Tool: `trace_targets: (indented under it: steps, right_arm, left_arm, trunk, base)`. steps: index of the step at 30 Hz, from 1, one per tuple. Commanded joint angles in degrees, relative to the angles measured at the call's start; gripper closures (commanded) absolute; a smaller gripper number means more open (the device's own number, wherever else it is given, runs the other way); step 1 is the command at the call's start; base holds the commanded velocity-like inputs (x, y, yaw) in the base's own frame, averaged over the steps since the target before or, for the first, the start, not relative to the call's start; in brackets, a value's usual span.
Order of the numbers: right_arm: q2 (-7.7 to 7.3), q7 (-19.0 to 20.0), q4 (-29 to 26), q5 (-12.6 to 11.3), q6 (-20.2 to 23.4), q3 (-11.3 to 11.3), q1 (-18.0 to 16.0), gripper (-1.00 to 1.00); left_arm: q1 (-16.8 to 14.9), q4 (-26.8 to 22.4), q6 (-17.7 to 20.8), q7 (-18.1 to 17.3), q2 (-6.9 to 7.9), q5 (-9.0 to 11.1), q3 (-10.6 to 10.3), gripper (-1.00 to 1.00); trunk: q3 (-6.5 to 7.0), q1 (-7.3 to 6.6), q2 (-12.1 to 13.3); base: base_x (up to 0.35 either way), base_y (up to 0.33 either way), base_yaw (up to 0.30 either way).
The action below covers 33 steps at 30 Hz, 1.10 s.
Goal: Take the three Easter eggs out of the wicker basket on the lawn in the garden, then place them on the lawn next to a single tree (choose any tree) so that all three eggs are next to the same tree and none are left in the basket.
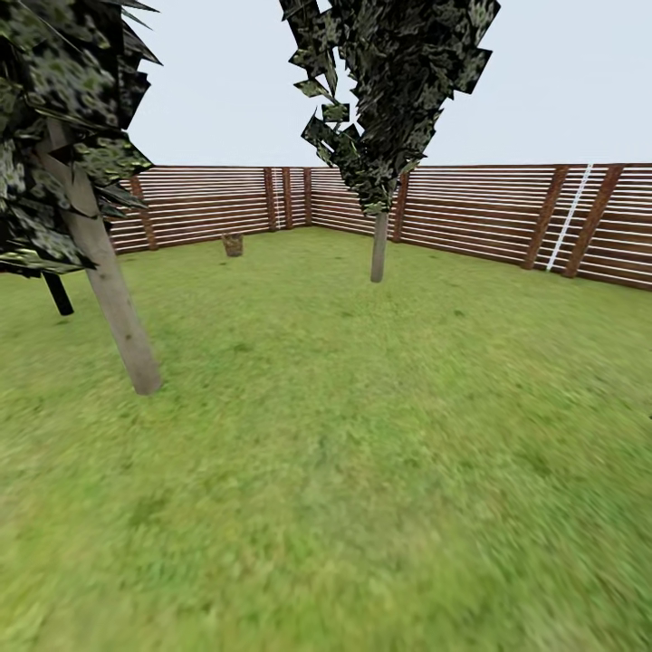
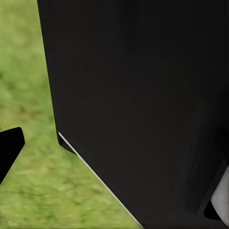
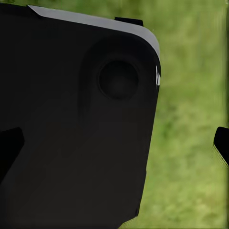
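The lawn [image 1: 362,471] spreads wide in the head view. Two slim trees with pale trunks and dark angular leaves stand on it: a near tree [image 1: 113,290] at the left and a farther tree [image 1: 378,246] in the middle. The eggs are out of view, and the wicker basket is far off. In the left wrist view my left gripper [image 2: 114,157] hangs over grass beside a black part of the robot's body [image 2: 143,95]; one fingertip [image 2: 9,152] sits far out at the edge. My right gripper [image 3: 114,145] has both fingertips [image 3: 222,143] wide apart, with nothing between them.
A brown slatted fence [image 1: 471,213] closes the garden at the back and right. The small brown basket [image 1: 233,244] sits on the grass near the fence corner, far off. A thin black trunk [image 1: 59,294] stands behind the near tree.
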Motion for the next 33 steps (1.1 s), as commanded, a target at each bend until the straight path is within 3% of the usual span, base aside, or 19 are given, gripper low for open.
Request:
trace_targets:
  steps: [1,33]
  right_arm:
    - [-0.01,0.0,0.1,0.4,-0.1,0.1,0.0,-1.00]
    - [-0.01,0.0,0.1,0.4,-0.1,0.1,0.0,-1.00]
  left_arm:
    - [0.0,0.0,0.0,-0.1,0.00,0.0,0.0,-1.00]
    - [0.0,0.0,0.0,-0.1,0.00,0.0,0.0,-1.00]
  trunk:
    - [-0.04,0.03,0.0]
    - [-0.04,0.03,0.0]
  base:
    - [0.325,0.000,0.000]
    - [0.325,0.000,0.000]
